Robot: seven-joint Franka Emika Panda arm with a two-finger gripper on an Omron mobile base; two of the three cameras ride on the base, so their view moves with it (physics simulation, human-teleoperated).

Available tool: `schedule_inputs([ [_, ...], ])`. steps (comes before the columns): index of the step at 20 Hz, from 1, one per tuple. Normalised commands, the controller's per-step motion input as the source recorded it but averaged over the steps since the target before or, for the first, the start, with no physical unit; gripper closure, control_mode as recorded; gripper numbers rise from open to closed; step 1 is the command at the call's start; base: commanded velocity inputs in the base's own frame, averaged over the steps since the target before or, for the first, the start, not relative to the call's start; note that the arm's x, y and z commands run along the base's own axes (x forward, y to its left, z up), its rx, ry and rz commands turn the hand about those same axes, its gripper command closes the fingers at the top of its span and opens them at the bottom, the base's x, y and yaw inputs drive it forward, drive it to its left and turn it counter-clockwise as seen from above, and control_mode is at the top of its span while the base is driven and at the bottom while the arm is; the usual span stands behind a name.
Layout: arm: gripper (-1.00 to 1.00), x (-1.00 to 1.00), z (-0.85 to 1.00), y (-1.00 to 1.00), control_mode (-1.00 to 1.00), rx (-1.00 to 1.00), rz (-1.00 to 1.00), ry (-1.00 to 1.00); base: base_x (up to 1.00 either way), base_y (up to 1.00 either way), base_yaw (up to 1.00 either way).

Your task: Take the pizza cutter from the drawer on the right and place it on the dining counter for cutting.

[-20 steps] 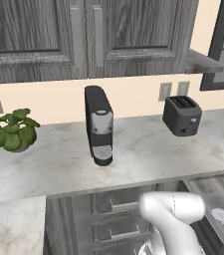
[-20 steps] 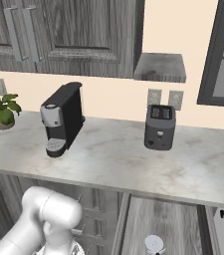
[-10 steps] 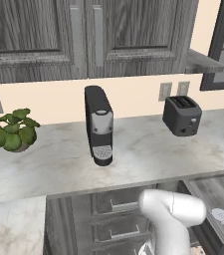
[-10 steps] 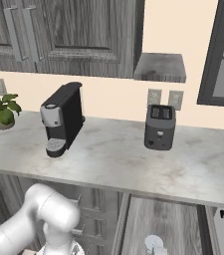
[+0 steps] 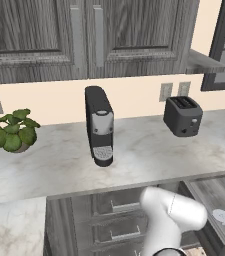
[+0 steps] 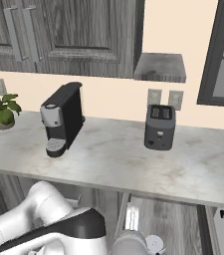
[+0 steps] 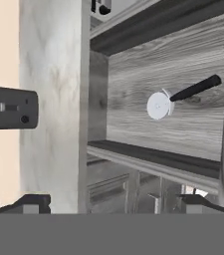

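Drawer (image 7: 168, 74): pulled open below the worktop, pale wood-grain floor showing.
Progress: opening looks done; grasping, lifting and carrying to the dining counter all remain.
Gripper (image 7: 113, 204): hovers above the drawer, fingers spread wide, holding nothing.
Pizza cutter (image 7: 175, 97): lies flat on the drawer floor, round white wheel, straight black handle.

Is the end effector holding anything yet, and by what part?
Nothing held. The end effector is open, and the pizza cutter lies apart from it on the floor of the open drawer.
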Motion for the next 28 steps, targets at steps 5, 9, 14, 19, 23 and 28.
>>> schedule_inputs([
  [5,-1.0,0.53,0.0,0.44,-1.0,-0.1,0.05,0.22,0.0,0.0,0.0],
  [9,-1.0,0.33,0.0,0.0,-1.0,-0.03,0.16,0.14,0.0,0.0,0.0],
  [14,-1.0,0.19,0.0,-0.11,-1.0,-0.02,0.24,0.12,0.0,0.0,0.0],
  [19,-1.0,0.0,0.0,-0.2,-1.0,-0.06,0.31,0.1,0.0,0.0,0.0],
  [23,-1.0,0.0,0.0,-0.14,-1.0,-0.14,0.33,0.08,0.0,0.0,0.0],
  [28,-1.0,0.0,0.0,-0.06,-1.0,-0.18,0.3,0.11,0.0,0.0,0.0],
])
